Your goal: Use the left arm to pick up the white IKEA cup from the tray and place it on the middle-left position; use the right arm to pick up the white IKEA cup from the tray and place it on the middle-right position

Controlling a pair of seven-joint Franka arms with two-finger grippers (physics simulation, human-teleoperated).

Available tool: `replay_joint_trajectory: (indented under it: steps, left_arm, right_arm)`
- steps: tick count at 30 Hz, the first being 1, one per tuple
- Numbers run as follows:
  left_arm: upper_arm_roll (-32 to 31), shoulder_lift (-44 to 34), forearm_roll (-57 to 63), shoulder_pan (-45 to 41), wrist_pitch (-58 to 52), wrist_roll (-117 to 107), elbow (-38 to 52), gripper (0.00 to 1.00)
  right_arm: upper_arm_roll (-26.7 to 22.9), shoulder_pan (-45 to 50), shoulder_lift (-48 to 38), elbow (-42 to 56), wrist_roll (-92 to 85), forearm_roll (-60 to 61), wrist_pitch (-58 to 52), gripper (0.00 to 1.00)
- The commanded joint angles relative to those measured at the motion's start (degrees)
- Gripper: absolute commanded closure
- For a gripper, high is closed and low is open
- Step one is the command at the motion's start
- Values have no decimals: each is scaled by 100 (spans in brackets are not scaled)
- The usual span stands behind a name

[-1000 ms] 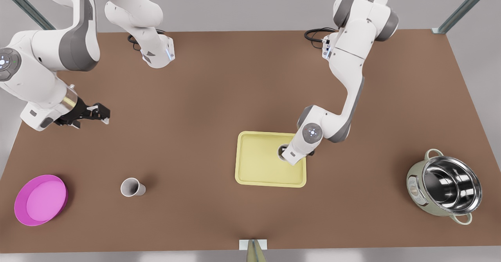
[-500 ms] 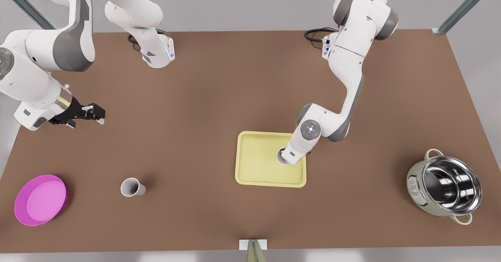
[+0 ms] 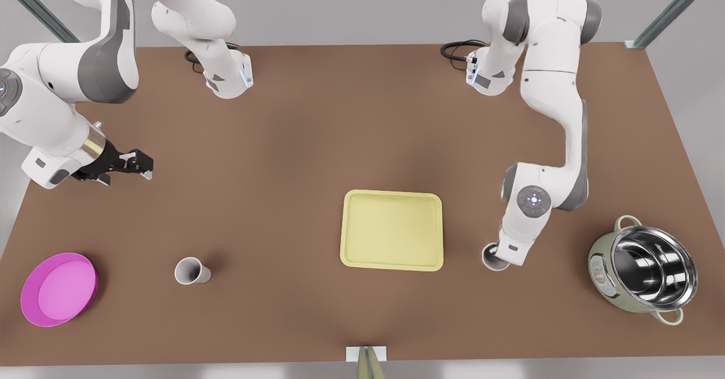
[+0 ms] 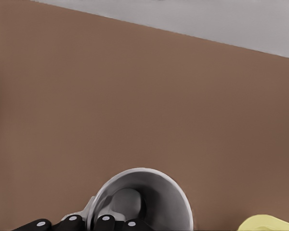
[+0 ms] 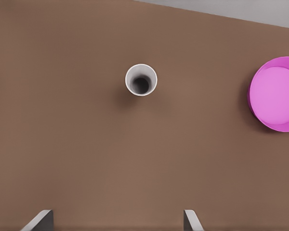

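Pretty even, bright overhead light, nothing harsh. Soft blurry shadows pool on the brown surface point(image 3: 294, 158) beside the cup point(image 3: 191, 271) and tray point(image 3: 392, 265). Steel pot point(image 3: 645, 268) throws shiny reflections.

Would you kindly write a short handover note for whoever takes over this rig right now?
Left end effector: shut on the rim of a white cup, off the tray, on the front view's right; I cannot tell whether it touches the table.
Right end effector: open, holding nothing, at the front view's far left; that arm waits.
Done: the tray holds no cups; the second white cup stands upright on the table, front view's left.
Left to do: set the held cup down and release.
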Motion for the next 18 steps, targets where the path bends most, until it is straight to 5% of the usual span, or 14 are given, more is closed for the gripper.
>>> replay_joint_trajectory:
  steps: [1,18]
  left_arm:
    - [53,137,14,199,1065,957,1,81]
    - [141,866,84,533,2577,905,124,81]
  right_arm:
    - [2,-2,-6,3,0,5,-3,0]
    - [2,-2,-6,3,0,-4,-3,0]
